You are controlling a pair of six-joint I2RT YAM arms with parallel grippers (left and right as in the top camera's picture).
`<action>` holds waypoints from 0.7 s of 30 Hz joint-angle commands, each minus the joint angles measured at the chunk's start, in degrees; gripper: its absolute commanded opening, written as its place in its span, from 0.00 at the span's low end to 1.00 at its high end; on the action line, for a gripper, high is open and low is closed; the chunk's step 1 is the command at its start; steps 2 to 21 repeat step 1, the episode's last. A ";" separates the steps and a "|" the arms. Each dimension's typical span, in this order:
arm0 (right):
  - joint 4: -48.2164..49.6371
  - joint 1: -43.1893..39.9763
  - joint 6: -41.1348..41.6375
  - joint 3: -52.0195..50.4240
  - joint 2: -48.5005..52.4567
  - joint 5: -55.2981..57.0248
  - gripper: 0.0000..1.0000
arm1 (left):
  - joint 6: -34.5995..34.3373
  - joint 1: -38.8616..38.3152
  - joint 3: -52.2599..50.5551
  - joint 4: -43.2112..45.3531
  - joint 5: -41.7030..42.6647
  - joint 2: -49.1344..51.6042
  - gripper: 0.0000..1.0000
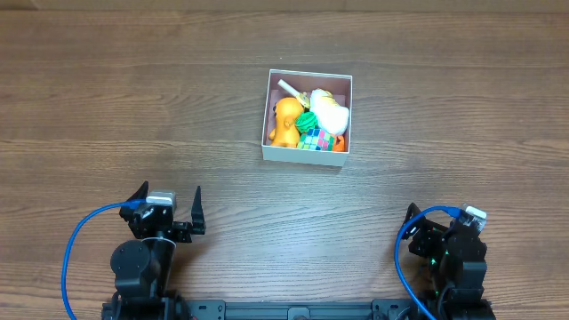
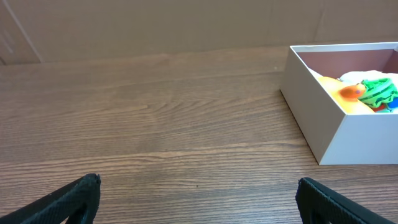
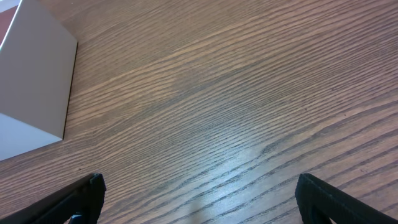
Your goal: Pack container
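1. Presently parked at the near edge of the worktop (image 1: 107, 98), well apart from the container (image 1: 302, 156): left pincer (image 1: 169, 206) spread wide and holding nothing, right pincer (image 3: 199, 198) likewise wide open and empty.
2. Container position: a little right of centre, on the far side from both arms, standing flat with its top open.
3. Contents, piled close together: an orange figure (image 1: 284, 123), a green piece (image 1: 308, 122), a white soft toy (image 1: 332, 114) and a many-coloured cube (image 1: 312, 140), some apparently up to the rim.
4. Probably little or nothing left to load, with no loose toy visible on the worktop in any view.
5. First risk: reaching in again with spread fingers, snagging the heap and tipping a toy over the wall.
6. Second risk: clipping a cardboard wall on the approach and shoving or turning the whole box, light and unanchored as it looks.
7. Third risk: pressing down on the pile to settle it, buckling the thin walls or squeezing the cube out sideways.
8. Cannot tell whether a lid belongs to it. None in view, so closing is hard to plan.
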 commanded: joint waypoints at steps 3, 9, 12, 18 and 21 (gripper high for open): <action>0.35 -0.26 -0.42 -0.31 -0.74 0.63 1.00 | 1.14 0.66 -0.48 0.37 0.24 -0.74 1.00; 0.35 -0.26 -0.42 -0.31 -0.74 0.63 1.00 | 1.14 0.66 -0.48 0.37 0.24 -0.74 1.00; 0.35 -0.26 -0.42 -0.31 -0.74 0.63 1.00 | 1.14 0.66 -0.48 0.37 0.24 -0.74 1.00; 0.35 -0.26 -0.42 -0.31 -0.74 0.63 1.00 | 1.14 0.66 -0.48 0.37 0.24 -0.74 1.00; 0.35 -0.26 -0.42 -0.31 -0.74 0.63 1.00 | 1.14 0.66 -0.48 0.37 0.24 -0.74 1.00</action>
